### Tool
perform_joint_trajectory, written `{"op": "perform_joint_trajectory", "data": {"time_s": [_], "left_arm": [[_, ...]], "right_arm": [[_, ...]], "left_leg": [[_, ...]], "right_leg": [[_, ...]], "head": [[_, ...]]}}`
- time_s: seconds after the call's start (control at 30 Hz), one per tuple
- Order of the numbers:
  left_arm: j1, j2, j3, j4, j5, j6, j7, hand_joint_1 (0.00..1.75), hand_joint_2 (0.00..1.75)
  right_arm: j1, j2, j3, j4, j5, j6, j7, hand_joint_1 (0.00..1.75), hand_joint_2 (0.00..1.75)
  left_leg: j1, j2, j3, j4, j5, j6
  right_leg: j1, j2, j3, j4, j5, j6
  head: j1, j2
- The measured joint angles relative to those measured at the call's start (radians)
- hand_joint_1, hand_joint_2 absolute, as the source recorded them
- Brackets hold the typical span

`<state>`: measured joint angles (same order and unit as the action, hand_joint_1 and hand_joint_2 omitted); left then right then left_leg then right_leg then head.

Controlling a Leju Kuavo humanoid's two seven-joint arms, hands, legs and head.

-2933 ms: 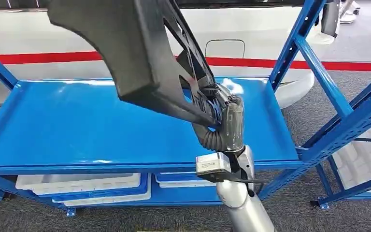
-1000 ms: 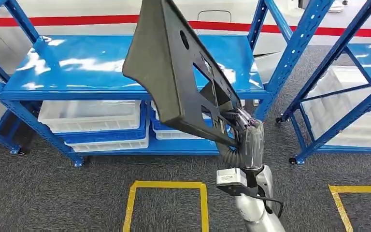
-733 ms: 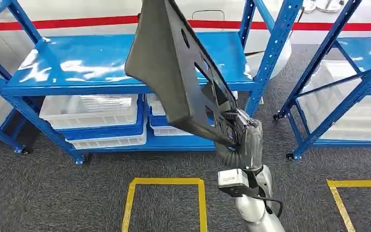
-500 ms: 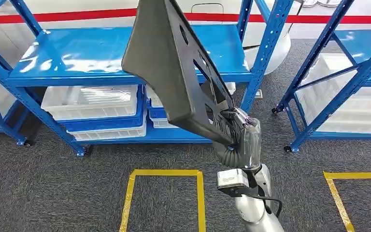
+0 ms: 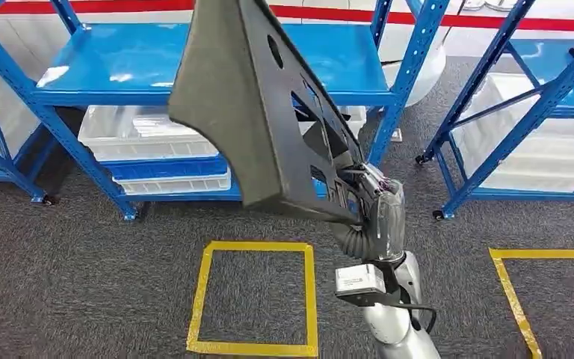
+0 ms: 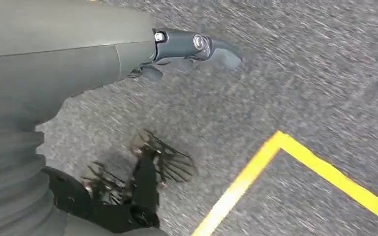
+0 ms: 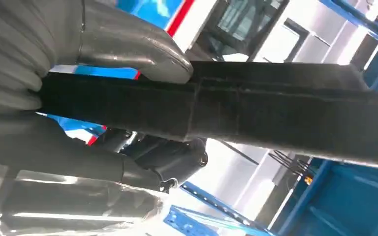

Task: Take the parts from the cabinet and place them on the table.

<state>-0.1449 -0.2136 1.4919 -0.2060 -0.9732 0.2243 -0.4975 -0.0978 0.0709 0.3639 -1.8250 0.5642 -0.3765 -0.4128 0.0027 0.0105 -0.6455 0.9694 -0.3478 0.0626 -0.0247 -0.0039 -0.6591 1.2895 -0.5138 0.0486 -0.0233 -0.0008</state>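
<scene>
Head view: the right hand (image 5: 374, 213) grips the black part (image 5: 254, 105) by its lower edge, raised clear of the shelf (image 5: 194, 60). Keep that hold firm while turning. Left hand (image 6: 187, 46) hangs over carpet, holding nothing, fingers apparently loose.

A big flat black plastic part (image 5: 261, 112) is held up by the right hand (image 5: 370, 213), in front of the blue metal shelf rack (image 5: 194, 67). White plastic bins (image 5: 142, 134) are kept under the rack's shelf. A second blue rack (image 5: 523, 97) stands to the right. A yellow tape square (image 5: 254, 299) is laid on the grey carpet floor (image 5: 82, 284), below the part.
</scene>
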Motion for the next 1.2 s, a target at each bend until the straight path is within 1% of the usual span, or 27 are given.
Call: {"op": "perform_joint_trajectory", "data": {"time_s": [0.03, 0.1, 0.13, 0.17, 0.2, 0.23, 0.27, 0.33, 0.47, 0.5, 0.53, 0.57, 0.6, 0.63, 0.73, 0.77, 0.83, 0.87, 0.9, 0.93, 0.97, 1.0, 1.03, 1.07, 1.1, 1.13, 1.2], "left_arm": [[0.0, 0.0, 0.0, 0.0, 0.001, -0.002, -0.002, 0.0, 1.75], [0.0, 0.0, 0.0, 0.0, 0.003, -0.002, -0.003, 0.0, 1.75], [0.0, 0.0, 0.0, 0.0, 0.003, -0.002, -0.004, 0.0, 1.75], [0.0, 0.0, 0.0, 0.0, 0.003, 0.001, -0.005, 0.0, 1.75], [0.002, 0.0, 0.0, 0.0, 0.003, 0.003, -0.004, 0.0, 1.75], [0.006, 0.001, 0.0, 0.0, 0.003, 0.004, -0.004, 0.0, 1.75], [0.008, 0.001, 0.0, 0.0, 0.003, 0.005, -0.004, 0.0, 1.75], [0.01, 0.001, 0.0, 0.0, 0.003, 0.006, -0.004, 0.0, 1.75], [0.01, 0.001, 0.0, 0.0, 0.003, 0.006, -0.004, 0.0, 1.75], [0.01, 0.001, 0.0, 0.0, 0.003, 0.006, -0.004, 0.0, 1.75], [0.01, 0.001, 0.0, 0.0, 0.002, 0.006, -0.004, 0.0, 1.75], [0.01, 0.001, 0.0, 0.0, 0.002, 0.006, -0.004, 0.0, 1.75], [0.005, 0.002, 0.0, 0.0, 0.002, 0.006, -0.005, 0.0, 1.75], [0.005, 0.002, 0.0, 0.0, 0.002, 0.006, -0.006, 0.0, 1.75], [0.005, 0.003, 0.0, 0.0, 0.008, 0.009, -0.002, 0.0, 1.75], [0.004, 0.002, 0.0, 0.0, 0.008, 0.012, 0.0, 0.0, 1.75], [0.002, 0.001, 0.0, 0.0, 0.008, 0.015, 0.003, 0.0, 1.75], [0.002, 0.002, 0.0, 0.0, 0.005, 0.014, 0.004, 0.0, 1.75], [0.002, 0.002, 0.0, 0.0, 0.002, 0.011, 0.003, 0.0, 1.75], [0.003, 0.003, 0.0, 0.0, -0.001, 0.009, -0.001, 0.0, 1.75], [0.003, 0.003, -0.001, 0.0, -0.006, 0.009, -0.012, 0.0, 1.75], [0.003, 0.003, -0.001, 0.0, -0.007, 0.015, -0.025, 0.0, 1.75], [0.003, 0.004, -0.001, 0.0, 0.0, 0.018, -0.034, 0.0, 1.75], [0.002, 0.004, -0.001, 0.0, 0.006, 0.018, -0.039, 0.0, 1.75], [0.002, 0.005, 0.0, 0.0, 0.014, 0.016, -0.042, 0.0, 1.75], [0.002, 0.005, -0.001, 0.0, 0.014, 0.015, -0.045, 0.0, 1.75], [0.003, 0.007, 0.0, 0.0, 0.015, 0.014, -0.048, 0.0, 1.75]], "right_arm": [[-0.001, 0.0, 0.0, -0.002, -0.002, 0.0, 0.0, 1.75, 1.75], [-0.012, 0.0, 0.0, -0.005, -0.008, 0.0, -0.001, 1.75, 1.75], [-0.018, 0.001, 0.0, -0.009, -0.009, 0.0, -0.002, 1.75, 1.75], [-0.018, 0.002, 0.001, -0.011, -0.01, 0.0, -0.002, 1.75, 1.75], [-0.018, 0.003, 0.001, -0.014, -0.01, 0.0, 0.0, 1.75, 1.75], [-0.017, 0.002, 0.001, -0.014, -0.008, 0.0, 0.002, 1.75, 1.75], [-0.019, 0.003, 0.001, -0.014, -0.005, 0.0, 0.008, 1.75, 1.75], [-0.02, 0.007, 0.001, -0.018, 0.001, 0.0, 0.012, 1.75, 1.75], [-0.019, 0.007, 0.001, -0.018, 0.001, 0.001, 0.012, 1.75, 1.75], [-0.021, 0.009, 0.002, -0.02, 0.001, 0.001, 0.012, 1.75, 1.75], [-0.022, 0.01, 0.002, -0.02, 0.001, 0.001, 0.012, 1.75, 1.75], [-0.021, 0.01, 0.002, -0.021, 0.001, 0.001, 0.012, 1.75, 1.75], [-0.019, 0.011, 0.001, -0.031, 0.003, 0.0, 0.012, 1.75, 1.75], [-0.021, 0.011, 0.0, -0.036, 0.004, 0.0, 0.013, 1.75, 1.75], [-0.018, 0.011, 0.0, -0.039, -0.008, 0.0, 0.013, 1.75, 1.75], [-0.015, 0.01, -0.001, -0.038, -0.012, 0.0, 0.013, 1.75, 1.75], [-0.013, 0.009, -0.001, -0.039, -0.019, -0.005, 0.01, 1.75, 1.75], [-0.008, 0.008, -0.002, -0.039, -0.02, -0.009, 0.008, 1.75, 1.75], [-0.001, 0.006, -0.005, -0.039, -0.02, -0.016, 0.006, 1.75, 1.75], [0.007, 0.004, -0.008, -0.04, -0.019, -0.022, 0.004, 1.75, 1.75], [0.017, 0.001, -0.012, -0.043, -0.019, -0.03, 0.003, 1.75, 1.75], [0.026, 0.0, -0.017, -0.049, -0.018, -0.036, 0.003, 1.75, 1.75], [0.034, -0.002, -0.021, -0.055, -0.016, -0.041, 0.003, 1.75, 1.75], [0.038, -0.003, -0.026, -0.06, -0.016, -0.042, 0.003, 1.75, 1.75], [0.042, -0.005, -0.031, -0.065, -0.015, -0.042, 0.004, 1.75, 1.75], [0.044, -0.006, -0.034, -0.071, -0.015, -0.042, 0.006, 1.75, 1.75], [0.052, -0.008, -0.042, -0.077, -0.014, -0.046, 0.006, 1.75, 1.75]], "left_leg": [[0.0, 0.0, -0.019, 0.003, 0.013, -0.005], [-0.009, -0.003, -0.045, 0.019, 0.031, -0.018], [-0.011, -0.001, -0.054, 0.028, 0.042, -0.024], [-0.009, -0.001, -0.055, 0.019, 0.059, -0.028], [-0.005, -0.001, -0.056, 0.011, 0.072, -0.034], [-0.003, -0.002, -0.06, 0.008, 0.085, -0.043], [0.006, -0.005, -0.071, 0.016, 0.062, -0.047], [0.011, -0.006, -0.097, 0.12, -0.072, -0.06], [0.012, -0.006, -0.1, 0.135, -0.084, -0.061], [0.015, -0.007, -0.123, 0.242, -0.153, -0.07], [0.018, -0.007, -0.132, 0.308, -0.177, -0.075], [0.023, -0.007, -0.084, 0.331, -0.136, -0.078], [0.023, -0.016, 0.125, 0.058, -0.143, -0.059], [0.017, -0.017, 0.142, 0.03, -0.147, -0.055], [0.003, -0.015, 0.127, 0.027, -0.126, -0.03], [0.017, -0.009, 0.124, 0.005, -0.103, -0.019], [0.01, -0.003, 0.1, -0.001, -0.074, -0.003], [0.007, -0.003, 0.083, -0.001, -0.062, -0.005], [0.004, -0.003, 0.065, 0.0, -0.05, -0.003], [0.003, -0.003, 0.048, 0.001, -0.037, -0.003], [0.001, -0.004, 0.032, 0.001, -0.03, -0.005], [0.0, -0.004, 0.017, 0.001, -0.019, -0.007], [0.0, -0.004, 0.003, 0.001, -0.008, -0.011], [0.0, -0.004, -0.009, 0.003, 0.002, -0.016], [-0.001, -0.004, -0.017, 0.008, 0.01, -0.022], [-0.008, -0.003, -0.028, 0.015, 0.016, -0.028], [-0.007, 0.0, -0.027, 0.015, 0.029, -0.035]], "right_leg": [[-0.003, 0.0, 0.06, -0.073, 0.022, 0.008], [-0.002, 0.0, 0.221, -0.269, -0.013, -0.001], [0.005, 0.007, 0.231, -0.337, -0.047, -0.012], [0.006, 0.004, 0.216, -0.328, -0.041, -0.015], [0.01, 0.004, 0.209, -0.323, -0.035, -0.024], [0.003, 0.003, 0.201, -0.326, -0.021, -0.036], [-0.012, -0.003, 0.194, -0.325, -0.008, -0.046], [-0.008, -0.004, 0.176, -0.325, 0.016, -0.068], [-0.008, -0.004, 0.173, -0.325, 0.019, -0.068], [-0.006, -0.004, 0.158, -0.324, 0.035, -0.068], [-0.004, -0.005, 0.144, -0.323, 0.046, -0.066], [-0.004, -0.005, 0.107, -0.315, 0.069, -0.058], [-0.003, -0.001, 0.075, -0.304, 0.093, -0.042], [0.0, -0.003, 0.072, -0.304, 0.1, -0.034], [-0.002, -0.004, 0.071, -0.315, 0.124, -0.009], [0.005, -0.003, 0.063, -0.309, 0.121, -0.006], [0.002, 0.0, 0.015, -0.222, 0.021, -0.03], [0.003, 0.0, -0.008, -0.144, -0.032, -0.039], [0.003, 0.0, -0.028, -0.066, -0.07, -0.041], [0.003, 0.0, -0.037, -0.011, -0.08, -0.034], [0.003, 0.0, -0.028, 0.002, -0.063, -0.023], [0.003, 0.0, -0.002, -0.017, -0.024, -0.009], [0.003, 0.0, 0.04, -0.07, 0.016, 0.002], [0.003, 0.0, 0.093, -0.145, 0.035, 0.003], [0.003, -0.001, 0.161, -0.243, 0.014, -0.007], [0.015, 0.001, 0.224, -0.339, -0.023, -0.019], [0.016, 0.003, 0.197, -0.33, -0.019, -0.029]], "head": [[0.0, 0.0], [0.002, 0.0], [-0.003, 0.0], [-0.007, 0.0], [-0.006, 0.0], [-0.005, 0.0], [-0.006, 0.0], [-0.011, 0.0], [-0.011, 0.0], [-0.011, 0.0], [-0.011, 0.0], [-0.011, 0.0], [-0.012, 0.0], [-0.007, 0.0], [-0.009, 0.0], [-0.009, 0.0], [-0.006, 0.0], [-0.004, 0.0], [-0.004, 0.0], [-0.003, 0.0], [-0.004, 0.0], [-0.003, 0.0], [-0.003, 0.0], [-0.003, 0.0], [-0.003, 0.0], [-0.002, 0.0], [-0.006, 0.0]]}}
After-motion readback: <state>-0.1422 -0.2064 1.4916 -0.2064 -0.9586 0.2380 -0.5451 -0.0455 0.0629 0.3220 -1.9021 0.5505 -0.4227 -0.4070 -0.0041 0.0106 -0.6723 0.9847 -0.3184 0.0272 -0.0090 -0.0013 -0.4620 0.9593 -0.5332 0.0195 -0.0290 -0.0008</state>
